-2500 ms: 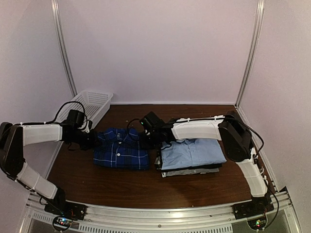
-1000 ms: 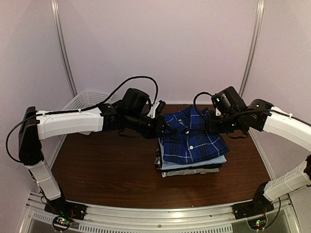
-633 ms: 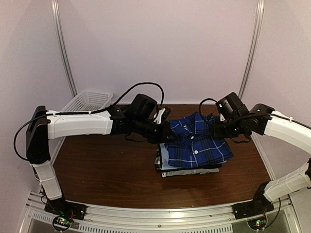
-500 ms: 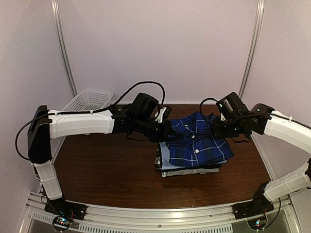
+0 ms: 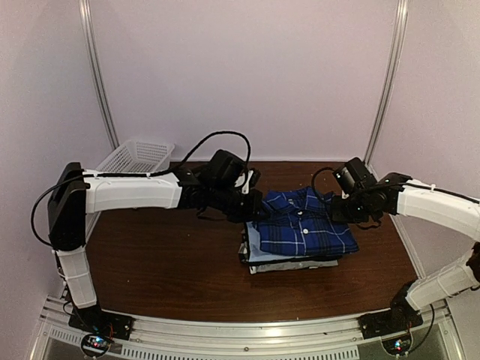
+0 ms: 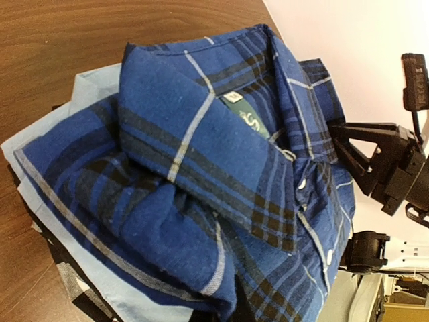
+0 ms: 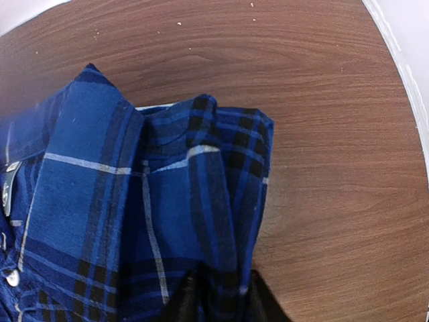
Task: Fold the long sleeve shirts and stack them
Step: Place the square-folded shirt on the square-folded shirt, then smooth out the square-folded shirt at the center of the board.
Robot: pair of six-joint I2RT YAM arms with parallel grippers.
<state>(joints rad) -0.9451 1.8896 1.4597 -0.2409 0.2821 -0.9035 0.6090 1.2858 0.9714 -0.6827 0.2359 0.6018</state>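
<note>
The folded blue-and-black plaid shirt (image 5: 304, 229) lies on top of a stack, over the light blue shirt (image 5: 253, 247) and the darker and grey folded ones (image 5: 289, 265). My left gripper (image 5: 257, 212) is shut on the plaid shirt's left edge. My right gripper (image 5: 339, 211) is opening at its right edge. In the left wrist view the plaid shirt (image 6: 201, 174) fills the frame, its cloth hiding my fingers, with the light blue shirt (image 6: 47, 194) under it. In the right wrist view the plaid cloth (image 7: 167, 215) lies between my dark fingertips (image 7: 181, 302).
A white lattice basket (image 5: 135, 159) stands at the back left against the wall. The brown table (image 5: 165, 262) shows bare wood left of and in front of the stack. Metal frame posts (image 5: 386, 82) rise at the back corners.
Both grippers carried the plaid shirt from the table's left side onto the stack. In the last half second they lowered it, and it now rests flatter on the light blue shirt.
</note>
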